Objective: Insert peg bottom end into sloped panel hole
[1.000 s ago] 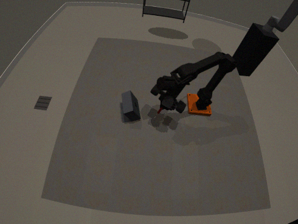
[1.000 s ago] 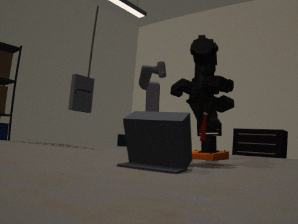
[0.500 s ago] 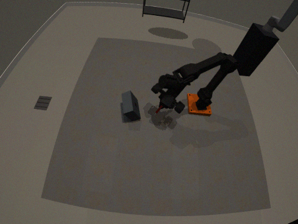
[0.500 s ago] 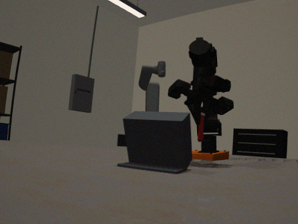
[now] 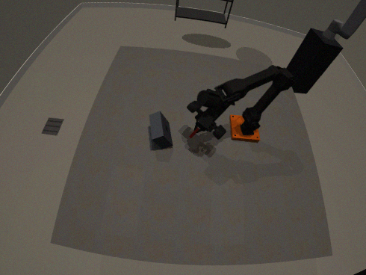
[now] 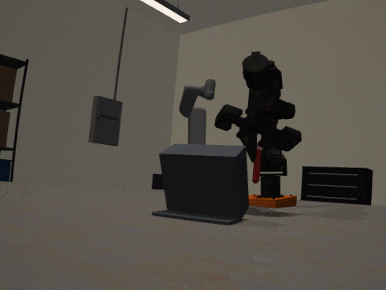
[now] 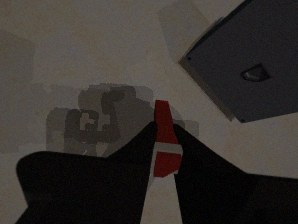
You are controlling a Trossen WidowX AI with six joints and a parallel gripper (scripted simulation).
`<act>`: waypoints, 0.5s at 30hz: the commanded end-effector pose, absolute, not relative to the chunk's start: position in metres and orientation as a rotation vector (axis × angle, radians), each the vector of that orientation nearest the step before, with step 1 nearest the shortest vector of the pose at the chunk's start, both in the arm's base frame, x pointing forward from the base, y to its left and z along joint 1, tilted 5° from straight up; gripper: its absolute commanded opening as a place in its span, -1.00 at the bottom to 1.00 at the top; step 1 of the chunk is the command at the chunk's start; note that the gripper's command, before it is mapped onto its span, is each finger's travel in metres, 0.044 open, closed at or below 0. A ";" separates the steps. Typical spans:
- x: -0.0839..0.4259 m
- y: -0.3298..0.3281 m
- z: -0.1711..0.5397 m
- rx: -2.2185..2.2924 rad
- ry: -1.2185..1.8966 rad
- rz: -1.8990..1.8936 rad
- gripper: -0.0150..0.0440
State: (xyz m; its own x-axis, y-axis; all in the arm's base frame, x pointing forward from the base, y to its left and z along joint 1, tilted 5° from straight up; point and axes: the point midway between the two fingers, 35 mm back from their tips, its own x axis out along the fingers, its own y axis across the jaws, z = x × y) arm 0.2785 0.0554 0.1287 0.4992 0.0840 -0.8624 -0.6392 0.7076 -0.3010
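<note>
From the top we see the claw (image 5: 197,128) (image 6: 256,151) (image 7: 163,128) pinching the red peg (image 5: 194,132) (image 6: 257,165) (image 7: 164,122) between the grey block (image 5: 160,128) (image 6: 205,179) (image 7: 225,65) and the orange base plate (image 5: 236,137) (image 6: 289,202); it is off the table, presumably raised for the approach to the hole (image 7: 255,73).

In the exterior view the peg tilts slightly, lower end down and free, likely so it can enter a sloped face; the block is matte, with a thin foot.

In the wrist view the peg, smooth red with a pale band, looks flat-sided; the hole is angular with one rounded side, so we judge that turning must match them; the peg is still outside it.
</note>
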 end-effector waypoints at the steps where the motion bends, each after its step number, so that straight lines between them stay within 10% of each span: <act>1: 0.278 0.054 0.129 -0.637 0.935 0.460 -0.49; 15: 0.280 0.049 0.129 -0.568 0.873 0.400 -0.49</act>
